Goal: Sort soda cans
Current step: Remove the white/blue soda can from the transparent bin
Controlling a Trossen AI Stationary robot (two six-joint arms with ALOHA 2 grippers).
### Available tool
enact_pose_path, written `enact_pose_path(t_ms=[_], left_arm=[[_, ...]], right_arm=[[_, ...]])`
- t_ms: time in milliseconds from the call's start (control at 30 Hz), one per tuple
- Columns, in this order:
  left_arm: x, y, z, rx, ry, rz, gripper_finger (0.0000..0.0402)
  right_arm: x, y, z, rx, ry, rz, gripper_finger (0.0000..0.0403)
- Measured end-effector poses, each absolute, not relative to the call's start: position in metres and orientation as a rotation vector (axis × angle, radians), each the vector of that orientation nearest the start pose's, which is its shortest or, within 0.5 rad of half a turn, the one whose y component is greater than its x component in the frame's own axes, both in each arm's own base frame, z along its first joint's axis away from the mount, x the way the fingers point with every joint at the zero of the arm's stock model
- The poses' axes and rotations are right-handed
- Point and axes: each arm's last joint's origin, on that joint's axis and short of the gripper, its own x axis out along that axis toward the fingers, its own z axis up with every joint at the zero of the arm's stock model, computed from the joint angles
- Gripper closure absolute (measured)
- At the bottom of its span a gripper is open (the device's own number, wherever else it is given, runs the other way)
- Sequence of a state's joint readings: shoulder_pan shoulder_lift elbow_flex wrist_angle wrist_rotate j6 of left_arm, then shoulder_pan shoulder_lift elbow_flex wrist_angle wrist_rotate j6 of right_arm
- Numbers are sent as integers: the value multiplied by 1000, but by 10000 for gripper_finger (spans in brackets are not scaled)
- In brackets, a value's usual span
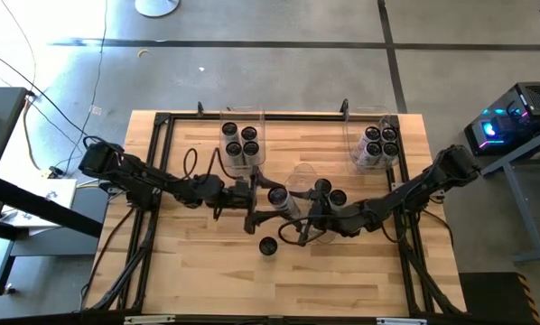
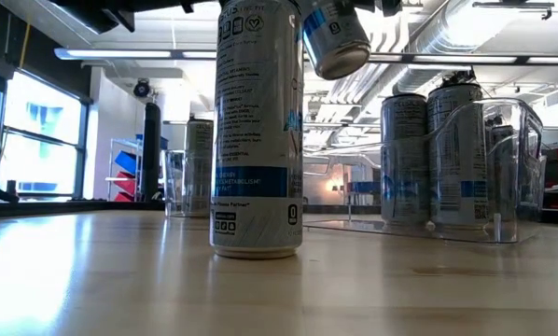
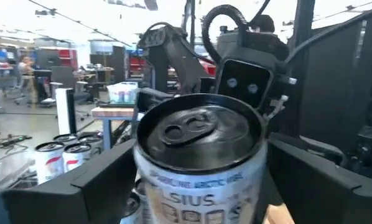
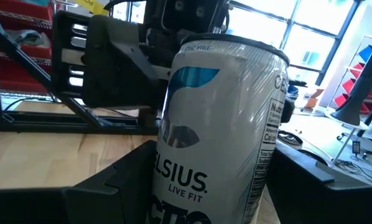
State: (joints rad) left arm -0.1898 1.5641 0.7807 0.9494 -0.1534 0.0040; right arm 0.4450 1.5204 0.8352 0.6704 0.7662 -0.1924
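From above, both arms meet at the middle of the wooden table [image 1: 207, 271]: the left gripper [image 1: 263, 200] stands spread wide around a tilted Celsius can [image 1: 282, 200], while the right gripper [image 1: 317, 217] reaches in from the other side beside a can with a dark top [image 1: 338, 198]. One lone can [image 1: 268, 246] stands nearer the front edge, and two clear bins [image 1: 241, 144] [image 1: 377, 144] at the back each hold a cluster of cans. At table height, a tall can [image 2: 258, 131] stands upright up close (its label shows a blue band), a second can [image 2: 335, 39] hangs tilted above it, and more sit in a clear bin [image 2: 466, 168]. The left wrist camera shows a can top [image 3: 198, 134] between its parted fingers [image 3: 80, 186]. The right wrist camera shows a Celsius can [image 4: 220, 130] gripped between its dark fingers [image 4: 99, 193].
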Motion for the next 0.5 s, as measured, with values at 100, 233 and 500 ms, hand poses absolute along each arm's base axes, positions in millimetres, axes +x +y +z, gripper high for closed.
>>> enact_pose_path(t_ms=[100, 233, 500], left_arm=[[323, -58, 254, -22, -165, -72, 88], [325, -59, 258, -20, -165, -92, 138], [326, -60, 257, 10, -137, -94, 164]], right_arm=[[300, 121, 257, -200, 43, -318, 164], [300, 121, 257, -203, 45, -318, 159], [300, 121, 254, -215, 78, -322, 132]])
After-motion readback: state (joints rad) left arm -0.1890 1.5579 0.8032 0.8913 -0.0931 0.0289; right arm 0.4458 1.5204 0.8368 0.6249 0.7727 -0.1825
